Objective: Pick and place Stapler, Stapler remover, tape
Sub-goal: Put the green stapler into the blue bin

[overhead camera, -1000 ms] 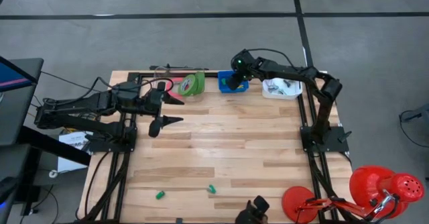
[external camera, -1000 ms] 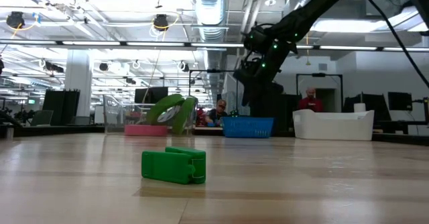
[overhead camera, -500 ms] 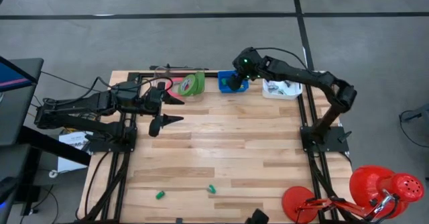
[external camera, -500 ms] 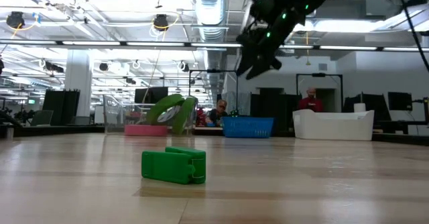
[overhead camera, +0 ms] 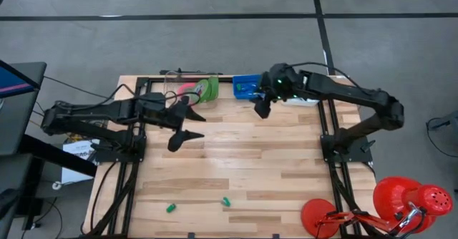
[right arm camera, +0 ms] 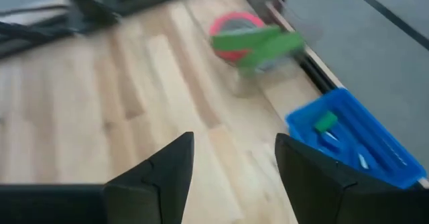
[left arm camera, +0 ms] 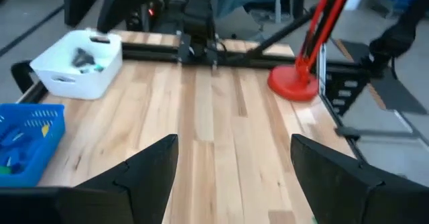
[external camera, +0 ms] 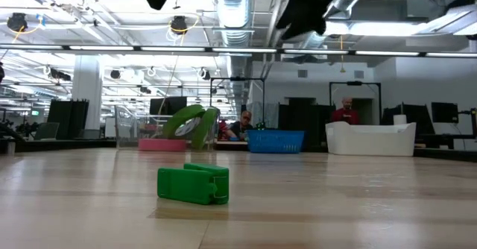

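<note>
Inside blue basket [right arm camera: 355,140], small green piece [right arm camera: 326,121].

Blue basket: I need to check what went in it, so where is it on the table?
In the high view the blue basket sits at the table's far edge, between the tape rolls on its left and the white bin on its right, the right gripper beside it.

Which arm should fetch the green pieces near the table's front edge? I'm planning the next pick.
Probably right: its open pincer is empty, clear of the blue basket. Left pincer hovers by the tape rolls. Green pieces lie between both, so reach differs little.
</note>
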